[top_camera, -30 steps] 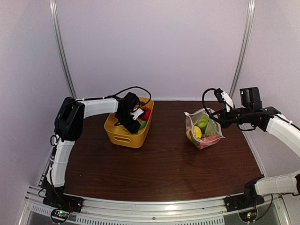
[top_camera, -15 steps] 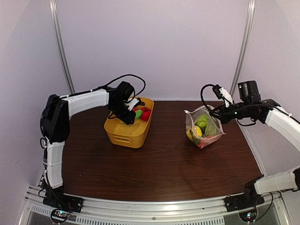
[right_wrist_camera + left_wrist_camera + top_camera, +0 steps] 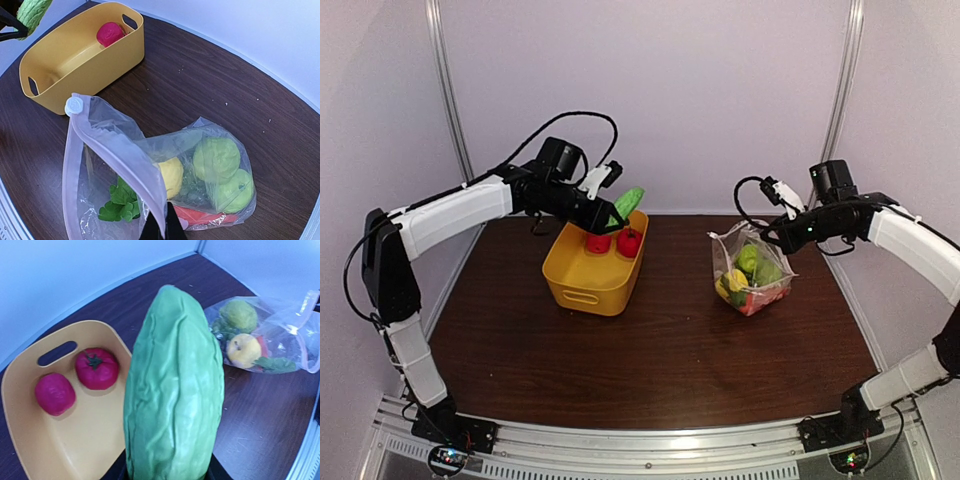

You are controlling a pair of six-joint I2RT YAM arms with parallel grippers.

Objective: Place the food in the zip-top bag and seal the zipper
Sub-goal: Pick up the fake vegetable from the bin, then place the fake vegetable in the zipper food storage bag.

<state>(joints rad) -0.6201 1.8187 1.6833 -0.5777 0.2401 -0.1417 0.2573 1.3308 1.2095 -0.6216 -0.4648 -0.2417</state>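
My left gripper (image 3: 610, 214) is shut on a wrinkled green cucumber (image 3: 627, 203), held up above the yellow basket's far rim; the cucumber (image 3: 175, 390) fills the left wrist view and hides the fingers. Two red round foods (image 3: 97, 368) (image 3: 54, 393) lie in the basket. The zip-top bag (image 3: 752, 272) stands on the table at the right, holding green, yellow and red food (image 3: 216, 159). My right gripper (image 3: 162, 227) is shut on the bag's zipper strip (image 3: 125, 160) and holds the mouth up and open. A white slider (image 3: 74, 105) sits at the strip's end.
The yellow basket (image 3: 582, 285) with cut-out handles stands left of centre on the dark wooden table (image 3: 670, 360). White walls and two metal posts close off the back. Cables loop off both wrists.
My left gripper has closed on the green cucumber in the basket and lifted it up and back. My right gripper has moved the bag's mouth slightly sideways, staying shut.
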